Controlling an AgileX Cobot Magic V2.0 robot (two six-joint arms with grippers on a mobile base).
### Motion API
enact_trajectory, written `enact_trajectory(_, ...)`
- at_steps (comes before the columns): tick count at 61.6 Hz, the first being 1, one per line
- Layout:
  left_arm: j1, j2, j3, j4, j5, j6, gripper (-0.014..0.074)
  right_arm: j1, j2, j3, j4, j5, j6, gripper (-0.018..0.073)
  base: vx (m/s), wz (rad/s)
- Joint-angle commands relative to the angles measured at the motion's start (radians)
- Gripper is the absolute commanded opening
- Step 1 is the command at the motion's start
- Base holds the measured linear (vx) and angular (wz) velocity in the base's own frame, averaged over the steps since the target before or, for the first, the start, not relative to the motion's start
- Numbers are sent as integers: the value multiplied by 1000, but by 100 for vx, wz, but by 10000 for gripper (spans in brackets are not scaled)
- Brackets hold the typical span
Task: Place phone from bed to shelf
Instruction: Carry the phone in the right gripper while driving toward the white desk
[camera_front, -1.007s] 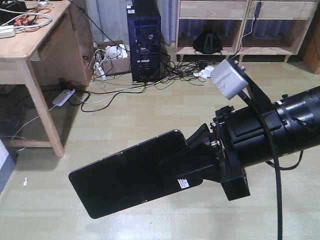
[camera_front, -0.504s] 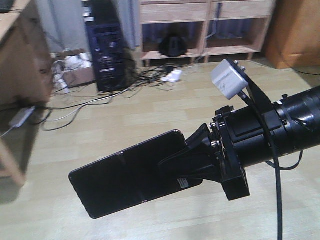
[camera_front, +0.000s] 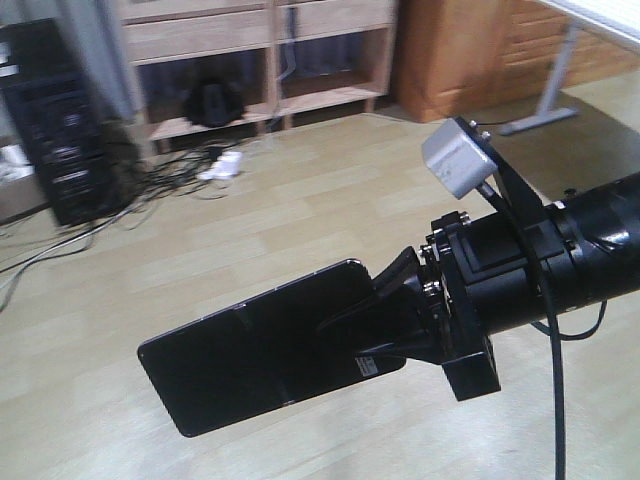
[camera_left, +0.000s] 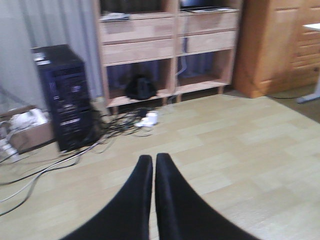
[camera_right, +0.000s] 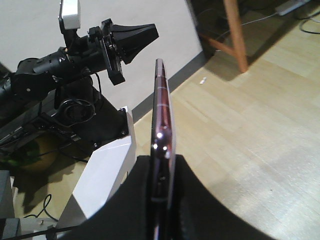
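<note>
In the front view my right gripper (camera_front: 365, 310) is shut on one end of the phone (camera_front: 250, 360), a glossy black slab held on edge above the wood floor with its white sticker by the fingers. The right wrist view shows the phone (camera_right: 161, 100) edge-on, pinkish rim up, clamped between the right gripper (camera_right: 162, 160) fingers. My left gripper (camera_left: 152, 161) is shut with nothing in it, and it also shows in the right wrist view as the left gripper (camera_right: 145, 32). The light-wood shelf (camera_front: 250, 40) stands at the back wall, also seen as the shelf (camera_left: 165, 45). The bed is out of view.
A black computer tower (camera_front: 60, 130) stands left of the shelf, with tangled cables (camera_front: 180, 165) on the floor before it. A dark object (camera_front: 210, 100) sits in the shelf's low compartment. A brown wooden cabinet (camera_front: 470, 50) and a white table leg (camera_front: 555, 70) lie to the right.
The whole view has swung right: desk and computer tower slid left, the shelf moved to the upper left, and the brown cabinet came further into view. The phone stays clamped in the right gripper.
</note>
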Motion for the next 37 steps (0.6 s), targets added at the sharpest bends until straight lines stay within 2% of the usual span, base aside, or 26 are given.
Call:
enact_trajectory(1, -4, -5, 2, -6, -74, -4, 1, 1, -30, -27, 90, 75, -5, -1, 16, -52)
enact_trajectory(37, -4, -5, 2, -6, -74, -4, 1, 1, -30, -27, 90, 75, -5, -1, 15, -43)
